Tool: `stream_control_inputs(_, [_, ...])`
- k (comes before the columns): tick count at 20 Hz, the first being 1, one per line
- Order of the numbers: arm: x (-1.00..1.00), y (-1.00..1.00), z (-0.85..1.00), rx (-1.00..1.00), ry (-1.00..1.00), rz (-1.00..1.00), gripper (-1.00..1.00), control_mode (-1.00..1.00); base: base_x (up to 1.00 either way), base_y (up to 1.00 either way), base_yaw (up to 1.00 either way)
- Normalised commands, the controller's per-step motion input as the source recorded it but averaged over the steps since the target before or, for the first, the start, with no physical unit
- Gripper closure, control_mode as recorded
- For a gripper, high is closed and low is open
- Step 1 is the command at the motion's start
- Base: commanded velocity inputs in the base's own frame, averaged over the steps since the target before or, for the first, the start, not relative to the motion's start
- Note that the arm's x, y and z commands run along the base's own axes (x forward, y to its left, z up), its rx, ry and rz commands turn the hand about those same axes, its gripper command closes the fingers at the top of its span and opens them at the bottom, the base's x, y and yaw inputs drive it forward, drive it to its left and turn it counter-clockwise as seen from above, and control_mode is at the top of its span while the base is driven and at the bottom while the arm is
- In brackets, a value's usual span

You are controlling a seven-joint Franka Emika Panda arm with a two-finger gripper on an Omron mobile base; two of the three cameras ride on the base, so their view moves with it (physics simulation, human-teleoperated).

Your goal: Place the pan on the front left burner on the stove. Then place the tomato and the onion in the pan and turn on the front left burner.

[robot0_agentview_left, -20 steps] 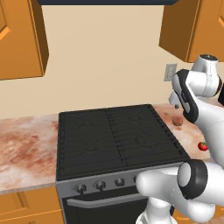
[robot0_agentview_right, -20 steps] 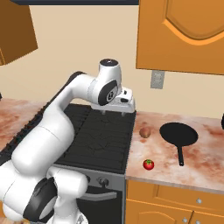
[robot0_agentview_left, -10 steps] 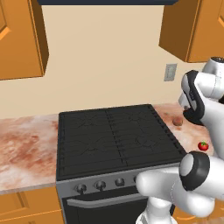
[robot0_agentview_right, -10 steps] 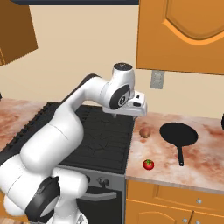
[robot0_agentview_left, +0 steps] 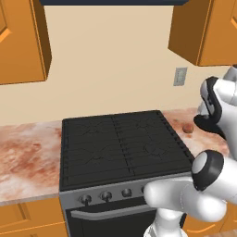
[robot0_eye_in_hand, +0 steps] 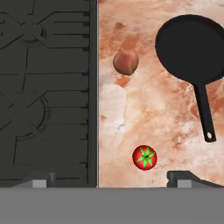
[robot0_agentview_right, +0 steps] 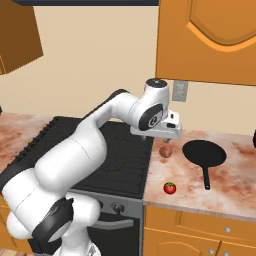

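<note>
1. Our tool (robot0_agentview_right: 156, 139) hangs over the right edge of the stove (robot0_agentview_right: 100, 155), near the onion (robot0_agentview_right: 166, 151). Its fingers stand spread wide with nothing between them.

2. The pan (robot0_eye_in_hand: 192, 50) lies flat on the surface (robot0_agentview_right: 220, 185) to the right of the stove, its handle pointing toward the front edge. The front left burner (robot0_agentview_left: 88, 159) is bare, so we judge the first step not yet done.

3. The handle is long, straight and thin. If we close on it off-centre or near its tip, the heavy round end could swing down or twist out of our hold during the lift.

4. In the hand view the onion sits just beside the pan's rim and the tomato (robot0_eye_in_hand: 145, 157) lies near the handle. A descent that drifts toward the stove could nudge either; both are round and would likely roll, perhaps off the front edge.

5. The pan must cross the whole cooktop to reach the far left. Carried too low, it could catch on the grates.

6. All four burners look alike, so we could set it on the wrong quarter and later turn the wrong knob (robot0_agentview_left: 84, 200).
</note>
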Motion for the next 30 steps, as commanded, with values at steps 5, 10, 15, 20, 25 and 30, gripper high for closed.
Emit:
stream_control_inputs(5, [0.0, -0.37, -0.2, 0.0, 0.03, 0.0, -1.0, -1.0, 0.0, 0.0, 0.0])
stream_control_inputs(10, [0.0, -0.35, -0.18, 0.0, 0.03, 0.0, -1.0, -1.0, 0.0, 0.0, 0.0])
stream_control_inputs(15, [0.0, -0.3, -0.2, 0.0, 0.01, 0.0, -1.0, -1.0, 0.0, 0.0, 0.0])
stream_control_inputs(20, [0.0, -0.3, -0.19, 0.0, 0.01, 0.0, -1.0, -1.0, 0.0, 0.0, 0.0])
stream_control_inputs(25, [0.0, -0.31, -0.18, 0.0, 0.0, 0.0, -1.0, -1.0, 0.0, 0.0, 0.0])
stream_control_inputs(30, [0.0, -0.34, -0.15, 0.0, 0.0, 0.0, -1.0, -1.0, 0.0, 0.0, 0.0])
